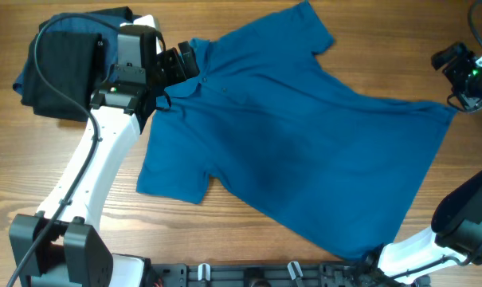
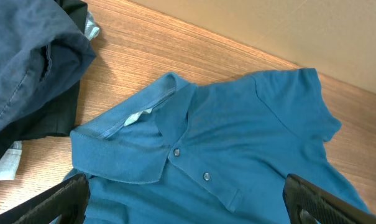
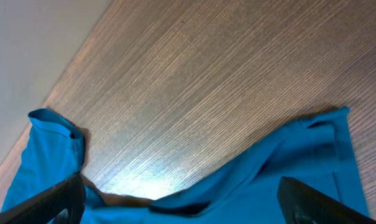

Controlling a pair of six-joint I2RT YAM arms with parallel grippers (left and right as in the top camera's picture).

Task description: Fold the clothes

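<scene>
A large medium-blue polo shirt point(image 1: 304, 143) lies spread flat across the table, collar towards the upper left and hem towards the right. My left gripper point(image 1: 181, 65) hovers open over the collar point(image 2: 138, 140) and button placket point(image 2: 205, 176); its fingers point(image 2: 57, 202) stand wide apart with nothing between them point(image 2: 188, 208). At the far right edge, my right gripper point(image 1: 457, 80) is open just above the shirt's hem corner point(image 1: 448, 112). In its wrist view the blue hem point(image 3: 287, 168) lies rumpled under the spread jaws point(image 3: 188, 208), not held.
A pile of black and dark blue clothes point(image 1: 61, 68) sits at the upper left beside the left arm, seen close in the left wrist view as dark fabric point(image 2: 26, 68). Bare wooden tabletop point(image 1: 225, 239) shows below the shirt and beyond the hem point(image 3: 206, 74).
</scene>
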